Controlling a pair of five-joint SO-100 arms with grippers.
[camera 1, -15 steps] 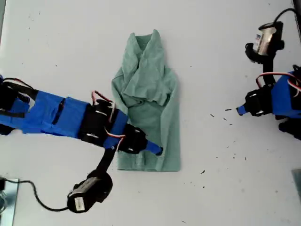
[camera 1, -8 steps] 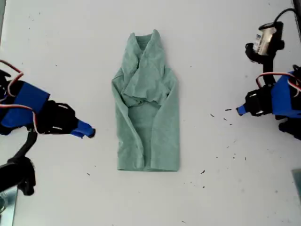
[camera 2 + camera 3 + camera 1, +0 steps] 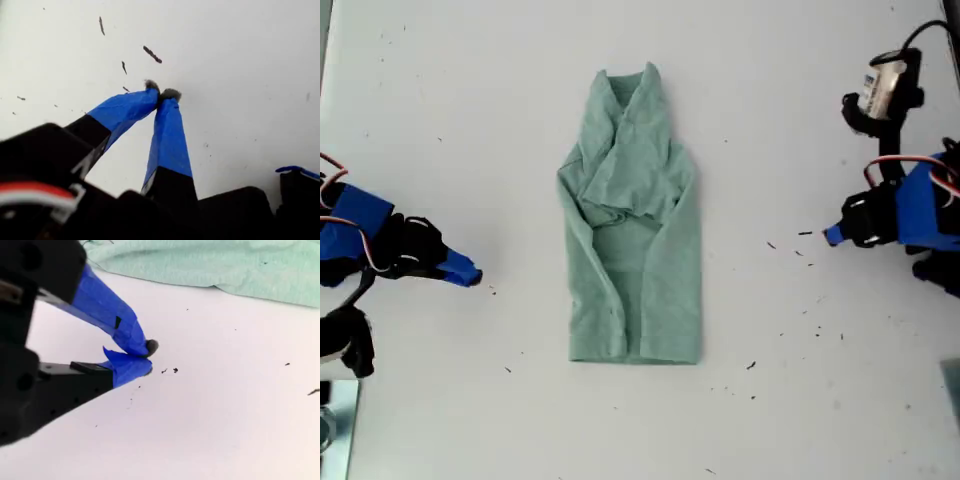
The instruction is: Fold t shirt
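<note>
Off the t shirt [image 3: 635,220], my second hand [image 3: 470,279] has backed away, tips together

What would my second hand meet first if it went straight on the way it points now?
Probably the t shirt. My second hand, shut, points across bare table toward the shirt's long edge. Its height is unclear, so it might pass just above the cloth.

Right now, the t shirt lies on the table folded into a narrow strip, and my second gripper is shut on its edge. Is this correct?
Not quite. My second gripper is shut, but on nothing: it is over the bare table, apart from the t shirt, as the second wrist view and the exterior view show. The rest is correct.
</note>
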